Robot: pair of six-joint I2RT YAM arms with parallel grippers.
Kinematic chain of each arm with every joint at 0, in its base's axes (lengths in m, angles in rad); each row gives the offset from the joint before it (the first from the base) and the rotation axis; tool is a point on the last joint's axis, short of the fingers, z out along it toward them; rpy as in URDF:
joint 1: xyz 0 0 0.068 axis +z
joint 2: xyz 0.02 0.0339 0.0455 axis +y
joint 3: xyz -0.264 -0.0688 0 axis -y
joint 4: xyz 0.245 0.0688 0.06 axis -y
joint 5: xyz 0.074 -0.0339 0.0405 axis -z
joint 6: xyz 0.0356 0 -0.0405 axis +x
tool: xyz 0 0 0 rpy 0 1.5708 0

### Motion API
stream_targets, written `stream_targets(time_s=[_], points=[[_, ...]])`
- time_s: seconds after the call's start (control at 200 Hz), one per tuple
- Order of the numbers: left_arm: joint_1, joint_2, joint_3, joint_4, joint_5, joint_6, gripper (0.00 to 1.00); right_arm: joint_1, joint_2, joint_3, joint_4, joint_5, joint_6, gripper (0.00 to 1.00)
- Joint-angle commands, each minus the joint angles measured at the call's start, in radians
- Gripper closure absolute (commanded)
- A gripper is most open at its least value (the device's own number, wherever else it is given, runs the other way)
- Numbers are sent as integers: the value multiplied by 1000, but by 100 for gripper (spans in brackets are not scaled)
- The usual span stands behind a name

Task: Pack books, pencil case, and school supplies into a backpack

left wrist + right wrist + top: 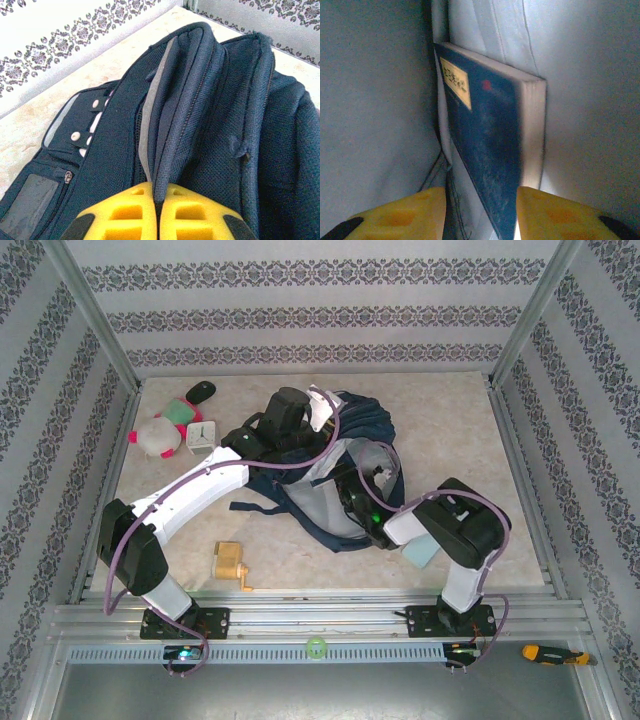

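From above, the backpack (368, 428) is lying at the middle of the table (480, 440), toward its far edge, with its mouth gaping toward the near edge and grey lining showing. The left arm (190, 490) is reaching across from the near left corner to the bag's top. The right arm (460, 530) is bending in from the near right corner, its end sunk in the opening.

The left wrist camera is giving what the overhead one hides: the left gripper (156, 200) is clenched on a raised fold of the backpack's (210, 100) navy rim, the yellow fingers (120, 215) pressing together with fabric pinched between them.

The right wrist camera is looking inside the bag. The book (490, 145), navy with a gold label, is standing on edge against the pale lining. The right gripper (480, 196) is released, its jaws spread to either side of the book's lower end; the left finger is standing apart from the cover.

On the table outside, the pencil case (420, 551) is lying just beside the right arm near the near edge, and the sharpener (230, 564) is sitting near the near edge on the left. A plush toy (157, 436) and a clock (201, 433) are resting by the far left corner.
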Motion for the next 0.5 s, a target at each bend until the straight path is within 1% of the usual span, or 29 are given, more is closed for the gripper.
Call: stream_targets(time_s=[0.0,0.115,0.205,0.27,0.385,0.44,0.495], points=[[24,-28,19,139,-15,0,100,5,-63,-46,-24,-23,2,59],[24,-25,6,133,-23,11,100,9,-173,-92,-55,-42,-42,59],[26,-27,-19,134,-26,21,100,9,-320,-122,-158,-55,-110,58],[25,-26,-42,136,-25,32,100,7,-459,-124,-325,-59,-178,58],[25,-31,-95,155,-3,66,100,2,-740,-87,-709,-20,-319,55],[26,-33,-124,171,7,80,100,-13,-855,-73,-861,-4,-367,54],[26,-32,-147,169,33,106,100,-42,-962,-59,-994,-19,-406,54]])
